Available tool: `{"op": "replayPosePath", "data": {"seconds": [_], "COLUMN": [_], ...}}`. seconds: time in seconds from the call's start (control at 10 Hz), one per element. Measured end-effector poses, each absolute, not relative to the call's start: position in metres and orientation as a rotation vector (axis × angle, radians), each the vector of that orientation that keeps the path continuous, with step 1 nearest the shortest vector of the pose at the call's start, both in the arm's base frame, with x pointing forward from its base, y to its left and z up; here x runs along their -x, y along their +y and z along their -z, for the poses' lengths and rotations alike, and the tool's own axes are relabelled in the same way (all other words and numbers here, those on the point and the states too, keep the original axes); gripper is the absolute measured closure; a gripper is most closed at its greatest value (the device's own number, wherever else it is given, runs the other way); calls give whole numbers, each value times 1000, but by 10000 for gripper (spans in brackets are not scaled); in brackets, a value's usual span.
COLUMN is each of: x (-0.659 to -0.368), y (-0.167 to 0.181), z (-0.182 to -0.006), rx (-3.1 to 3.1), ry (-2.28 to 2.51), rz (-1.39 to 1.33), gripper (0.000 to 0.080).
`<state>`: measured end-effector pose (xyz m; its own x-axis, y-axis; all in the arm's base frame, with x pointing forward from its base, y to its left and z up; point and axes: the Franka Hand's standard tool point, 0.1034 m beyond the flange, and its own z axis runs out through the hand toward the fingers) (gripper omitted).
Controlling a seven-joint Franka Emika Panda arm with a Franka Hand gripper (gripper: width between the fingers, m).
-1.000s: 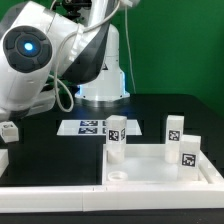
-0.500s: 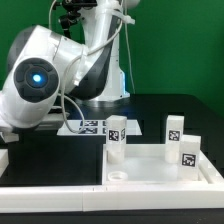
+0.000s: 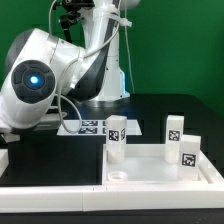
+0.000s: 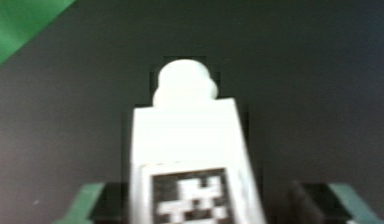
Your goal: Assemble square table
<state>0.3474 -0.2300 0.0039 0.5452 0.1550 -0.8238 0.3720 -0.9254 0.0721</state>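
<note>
White plastic square table slab (image 3: 160,170) lying at the exterior view's lower right with 3 legs (image 3: 116,137) standing on it, gripper (image 4: 192,203) straddling a 4th tagged leg (image 4: 185,140) in the wrist view, fingers (image 4: 91,203) flanking its sides, contact unclear, marker board (image 3: 85,126) sitting mid-frame behind.

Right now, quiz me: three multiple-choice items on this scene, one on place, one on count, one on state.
1. The upright legs stand on: A the tabletop; B the marker board; C the arm.
2. Upright legs: A two; B three; C four.
3. The leg by the gripper: A upright; B lying flat; C hanging in the air.
Answers: A, they rise from the tabletop's corners; B, three show in the exterior view; B, it lies on the dark table between the fingers.
</note>
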Motion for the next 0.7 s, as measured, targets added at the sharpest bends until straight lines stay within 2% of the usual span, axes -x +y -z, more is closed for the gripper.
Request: {"op": "replayPosePath", "data": {"seconds": [0.1, 0.2, 0.7], "x": [-347, -347, -347], "y": [-230, -230, -230], "z": [-4, -4, -4], "rx": [-2545, -2544, -2544], "ry": [442, 442, 442], "rz": [1321, 1322, 1322], "gripper": [458, 519, 519]}}
